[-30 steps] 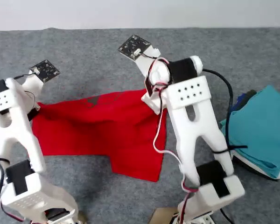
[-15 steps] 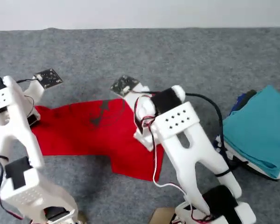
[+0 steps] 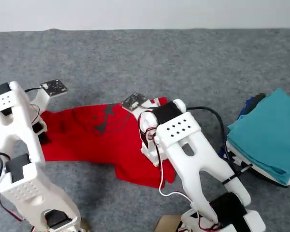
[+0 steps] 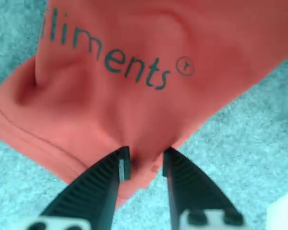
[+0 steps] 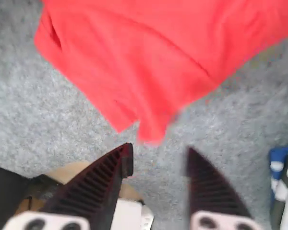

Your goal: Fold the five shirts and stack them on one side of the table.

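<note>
Red shirt now lies spread across the middle left of the grey table in the high view, its dark round print facing up. One flap of it juts toward the lower middle of the frame.

A second ago I had its upper edge held higher, with my right arm reaching toward the upper middle of the frame. Since then both my arms have come down and back toward the lower edge, and the cloth has settled onto the table with them.

My right gripper has let go. Its fingers stand apart with nothing between them, and the shirt's hem sits just ahead of the tips. My left gripper is now opening to let go of the red fabric at the shirt's left edge.

I take this as the lay-out step finishing, not a fold. The shirt looks roughly flat but unfolded, and that flap needs tucking in.

Folded shirts, teal on top, are piled at the right edge, well apart from this one. It will have to be carried over there.
</note>
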Robot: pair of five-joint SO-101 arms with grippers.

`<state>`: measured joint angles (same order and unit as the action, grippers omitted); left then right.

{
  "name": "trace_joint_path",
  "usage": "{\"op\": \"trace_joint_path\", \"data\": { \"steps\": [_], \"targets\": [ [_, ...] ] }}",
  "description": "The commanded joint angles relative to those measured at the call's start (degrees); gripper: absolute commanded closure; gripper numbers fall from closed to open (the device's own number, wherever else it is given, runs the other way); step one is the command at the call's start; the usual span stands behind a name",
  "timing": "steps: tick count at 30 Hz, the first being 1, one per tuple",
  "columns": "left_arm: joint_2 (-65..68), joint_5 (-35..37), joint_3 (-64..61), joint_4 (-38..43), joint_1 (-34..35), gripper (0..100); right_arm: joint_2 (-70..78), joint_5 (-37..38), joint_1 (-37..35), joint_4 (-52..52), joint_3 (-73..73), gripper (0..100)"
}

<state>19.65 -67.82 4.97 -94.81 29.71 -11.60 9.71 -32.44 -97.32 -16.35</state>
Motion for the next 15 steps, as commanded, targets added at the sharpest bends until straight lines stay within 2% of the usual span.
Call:
{"op": "trace_joint_path", "data": {
  "steps": [1, 4, 8, 12, 15],
  "targets": [
    [-0.53, 0.53, 4.79, -4.31, 0.18, 87, -2.24, -0.53, 1.27, -1.98, 7.65, 73.4],
    [-0.53, 0.62, 8.75, -5.71, 0.18, 87, -1.63, -0.26, 1.98, -0.92, 12.13, 74.2],
    [-0.53, 1.23, 13.23, -5.63, 0.18, 87, -0.22, -0.26, 5.41, 8.4, 13.19, 74.2],
    [0.09, 8.7, 17.98, -3.87, -0.53, 88, 4.79, -0.26, 9.63, 21.49, 13.19, 76.1],
    [0.09, 15.38, 18.15, 0.53, -1.32, 96, 10.51, -0.26, 11.12, 30.11, 13.27, 85.7]
  ]
}}
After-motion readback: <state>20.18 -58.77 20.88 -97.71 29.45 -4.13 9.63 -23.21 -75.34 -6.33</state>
